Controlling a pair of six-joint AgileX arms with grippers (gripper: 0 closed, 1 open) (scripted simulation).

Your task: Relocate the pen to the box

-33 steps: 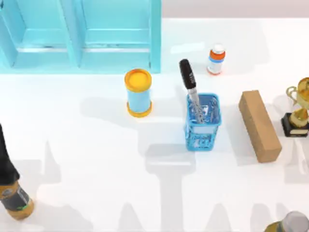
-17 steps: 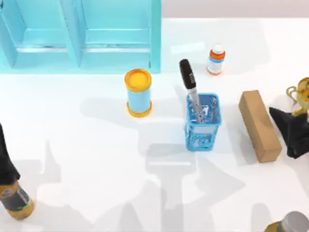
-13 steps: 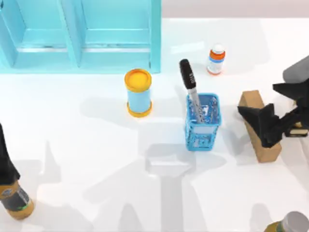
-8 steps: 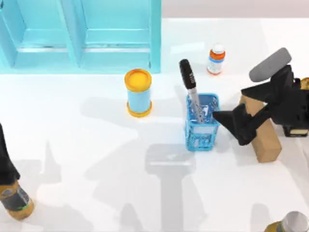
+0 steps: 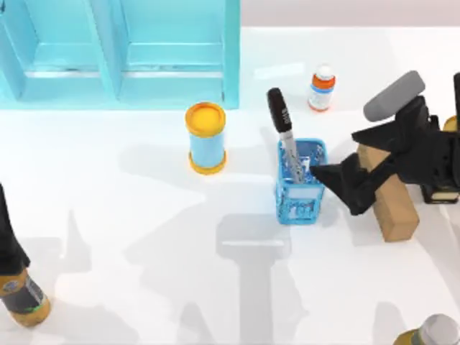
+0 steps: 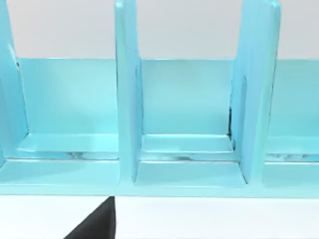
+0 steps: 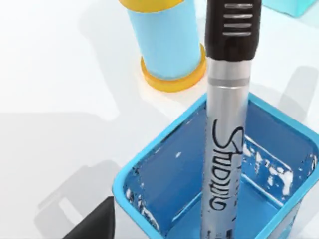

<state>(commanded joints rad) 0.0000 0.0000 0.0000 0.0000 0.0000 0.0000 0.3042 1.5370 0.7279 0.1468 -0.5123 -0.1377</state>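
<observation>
We see the pen (image 5: 285, 134) standing in the small blue mesh basket (image 5: 302, 182) near the middle of the white surface (image 5: 144, 237), leaning toward the far edge so that its thick, glossy black cap sticks well out above the rim. From the right wrist view the pen (image 7: 227, 124) shows a ribbed black cap with pale grooves, then a silver-grey barrel with black script running down it, the lower end sunk inside the basket (image 7: 164, 164). Our right pincer (image 5: 343, 188) sits just to the right of the basket, fingers spread apart and holding nothing, one dark fingertip close to the basket's right wall, the arm passing over the tan block (image 5: 388, 188). A light-blue can with an orange lid (image 5: 206, 137) stands left of the basket, a small orange-and-white bottle (image 5: 322, 88) behind it. The turquoise shelf unit (image 5: 122, 54) fills the far left. Our left arm (image 5: 8, 244) rests at the near-left edge; we cannot tell how its pincer stands.
</observation>
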